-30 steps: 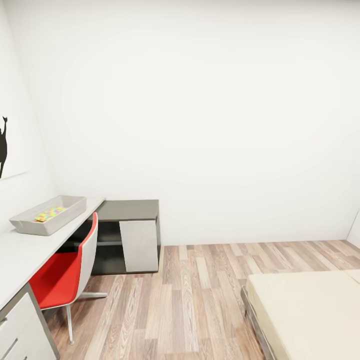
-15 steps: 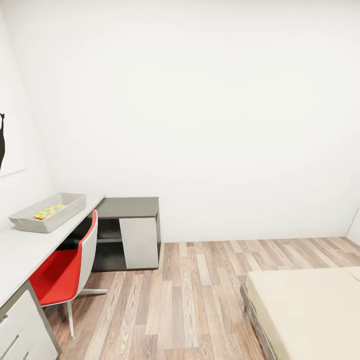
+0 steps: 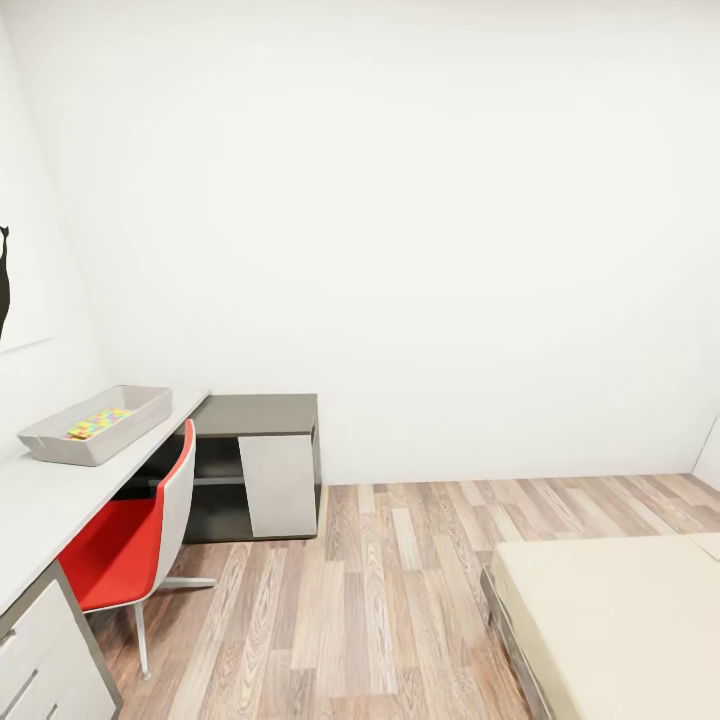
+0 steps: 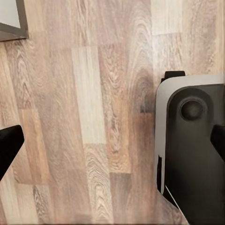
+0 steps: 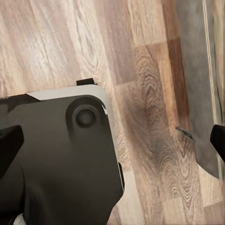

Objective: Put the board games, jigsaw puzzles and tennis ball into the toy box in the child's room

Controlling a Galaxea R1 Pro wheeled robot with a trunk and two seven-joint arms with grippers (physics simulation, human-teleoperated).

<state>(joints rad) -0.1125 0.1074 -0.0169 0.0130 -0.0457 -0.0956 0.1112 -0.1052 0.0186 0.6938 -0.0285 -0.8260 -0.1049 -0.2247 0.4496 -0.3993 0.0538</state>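
White walls and a wood-plank floor [image 3: 400, 590] make up the child's room, with a black silhouette picture [image 3: 4, 280] on the wall at the left edge of the head view. Along that wall runs the worktop [image 3: 50, 500], its white top meeting a lower dark-grey corner section [image 3: 255, 415] with a pale door. The toy box [image 3: 60, 440] sits on the white top near the corner section, and a jigsaw puzzle [image 3: 98, 423] of yellow, red, blue and green pieces lies inside it. A red-and-white chair [image 3: 130, 545] stands just beside the worktop, its seat tucked partly under the edge. At the lower right, a corner of the bed [image 3: 610, 620] shows its plain cream mattress, bare in the part visible.

In the left wrist view the left pincer [image 4: 112, 140] hangs over the floor with its dark fingertips wide apart and nothing between them, beside the robot's dark base [image 4: 192, 150]. In the right wrist view the right pincer [image 5: 112, 143] is likewise spread wide and empty above the floor and base.
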